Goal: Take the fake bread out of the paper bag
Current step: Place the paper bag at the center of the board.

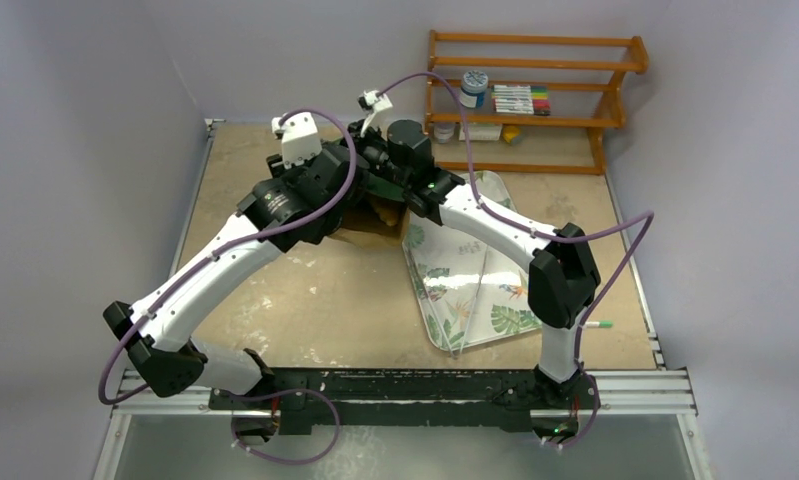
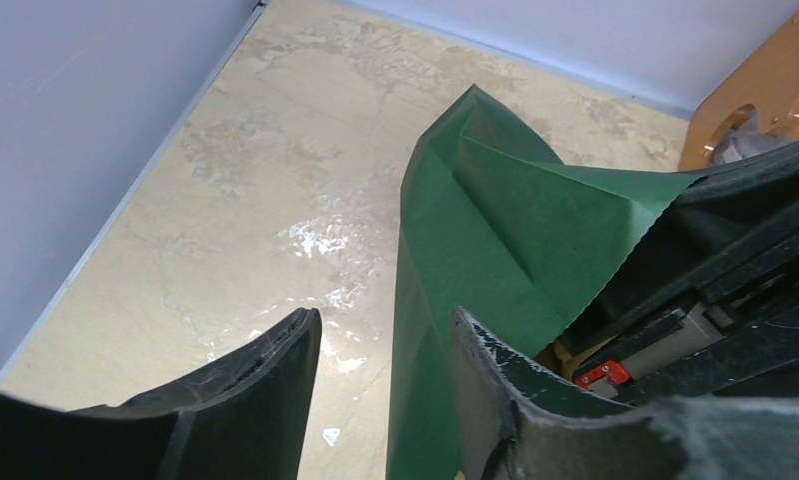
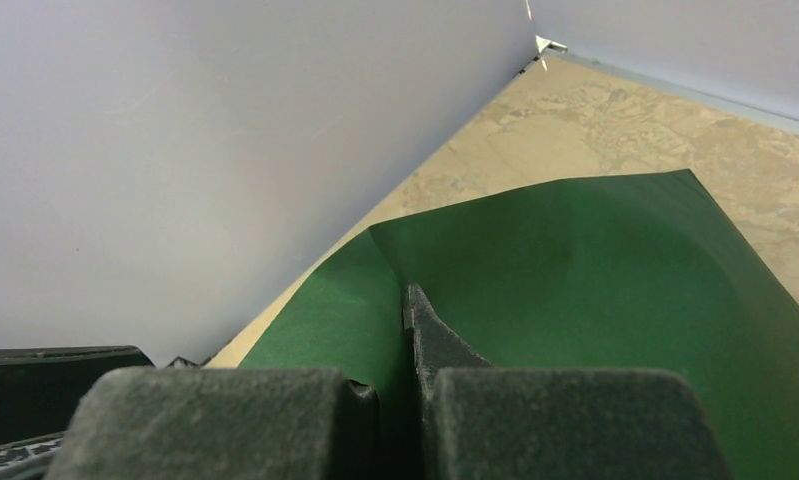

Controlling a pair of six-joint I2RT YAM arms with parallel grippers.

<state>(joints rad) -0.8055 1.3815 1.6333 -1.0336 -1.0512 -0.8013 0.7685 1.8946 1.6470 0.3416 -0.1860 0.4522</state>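
The dark green paper bag [image 2: 495, 210] stands at the back middle of the table, mostly under both wrists in the top view, where its brown inside [image 1: 377, 222] shows. My left gripper [image 2: 385, 320] is open, with the bag's upright side wall standing between its fingers, close to the right finger [image 2: 495, 375]. My right gripper [image 3: 407, 305] is shut on a fold of the bag's green wall [image 3: 575, 260], pinched at the rim. The fake bread is hidden; only a small golden patch [image 2: 563, 352] shows inside the bag's mouth.
A leaf-patterned tray [image 1: 470, 285] lies right of the bag. A wooden rack [image 1: 535, 95] with a jar and markers stands at the back right. A grey wall [image 2: 65, 130] runs along the left of the table, well away from the bag.
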